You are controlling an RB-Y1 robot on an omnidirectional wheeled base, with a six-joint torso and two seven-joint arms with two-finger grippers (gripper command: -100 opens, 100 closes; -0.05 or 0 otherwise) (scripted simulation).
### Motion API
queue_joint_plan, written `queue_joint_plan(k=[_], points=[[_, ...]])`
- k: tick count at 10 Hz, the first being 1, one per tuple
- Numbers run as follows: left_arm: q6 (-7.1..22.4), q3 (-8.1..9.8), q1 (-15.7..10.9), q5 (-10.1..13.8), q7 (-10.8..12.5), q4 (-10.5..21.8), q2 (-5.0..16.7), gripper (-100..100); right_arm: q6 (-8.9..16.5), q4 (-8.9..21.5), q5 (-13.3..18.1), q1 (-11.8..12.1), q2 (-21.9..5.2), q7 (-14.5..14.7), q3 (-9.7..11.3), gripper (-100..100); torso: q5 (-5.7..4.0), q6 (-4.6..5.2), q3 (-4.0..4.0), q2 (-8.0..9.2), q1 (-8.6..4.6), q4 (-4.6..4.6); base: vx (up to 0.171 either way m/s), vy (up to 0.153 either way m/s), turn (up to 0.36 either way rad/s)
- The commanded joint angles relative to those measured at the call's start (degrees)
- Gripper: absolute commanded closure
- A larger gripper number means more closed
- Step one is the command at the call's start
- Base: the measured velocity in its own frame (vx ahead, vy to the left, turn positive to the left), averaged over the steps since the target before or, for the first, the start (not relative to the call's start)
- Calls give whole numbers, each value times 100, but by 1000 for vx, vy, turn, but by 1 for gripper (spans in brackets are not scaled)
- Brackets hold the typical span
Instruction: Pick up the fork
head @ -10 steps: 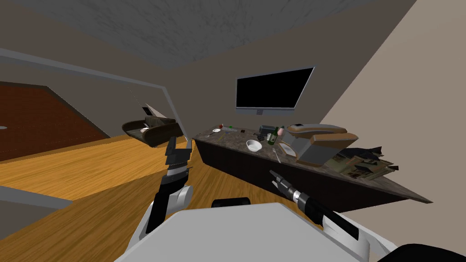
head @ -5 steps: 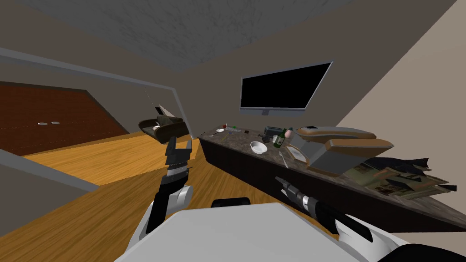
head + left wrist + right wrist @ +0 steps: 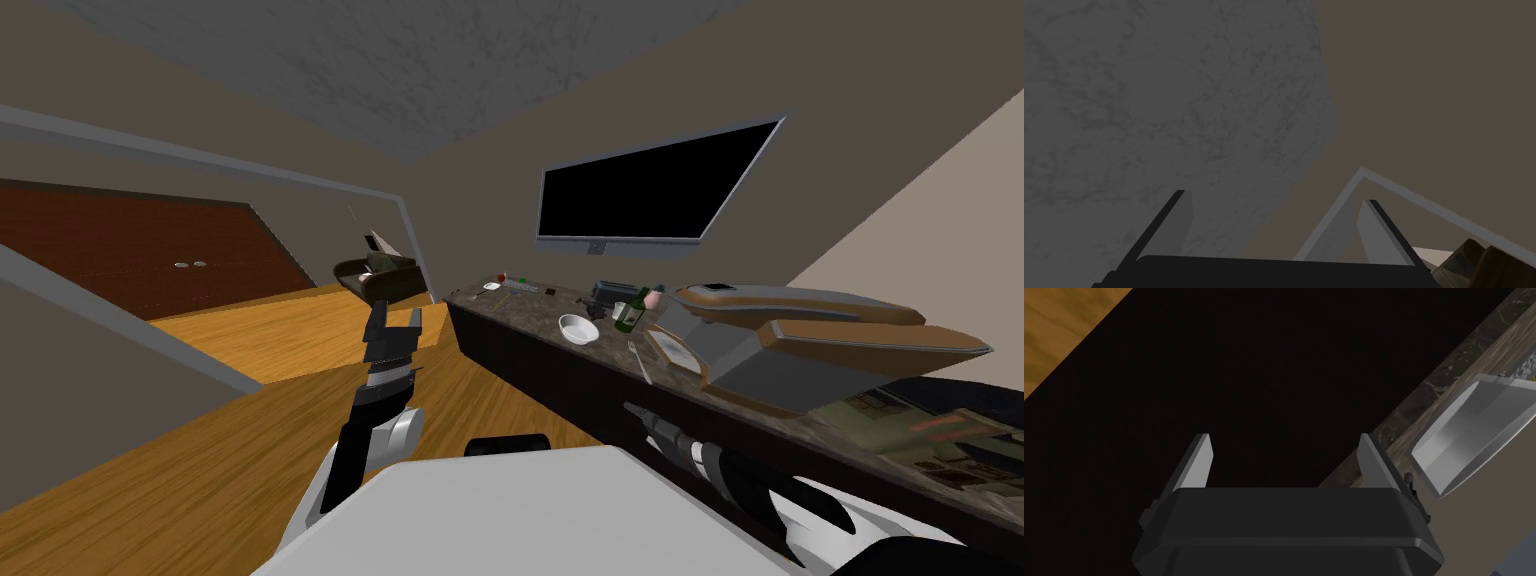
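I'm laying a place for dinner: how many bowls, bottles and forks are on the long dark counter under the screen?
white round bowl: 1
dark green bottle with a pale label: 1
thin grey fork: 1
Total: 3

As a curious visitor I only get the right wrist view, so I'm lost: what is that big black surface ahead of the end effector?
Observer: It's the dark front of a long counter. The right end effector is aimed at it, just below the top.
Operator: Is there a fork up there?
Observer: Yes, a fork lies on the top, between a white bowl and a square plate.
Operator: What's the other arm doing?
Observer: The left end effector points upward over the wood floor, open, away from the counter.
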Motion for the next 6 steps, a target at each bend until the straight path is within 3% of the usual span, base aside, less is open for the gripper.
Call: queue_joint_plan(k=[1, 2, 6], points=[[0, 0, 0, 0, 0, 0, 0, 0, 98, 22, -85, 85, -228, 20, -8, -100, 0, 0, 0, 0, 0, 0, 21, -8, 92], [0, 0, 1, 0, 0, 0, 0, 0, 227, 145, -195, 143, -392, 24, 71, -100, 0, 4, 1, 2, 1, 1, 26, -9, 187], [0, 0, 0, 0, 0, 0, 0, 0, 353, 262, -288, 200, -814, 24, 143, -100, 1, 1, 3, 5, 2, 1, 15, -10, 82]])
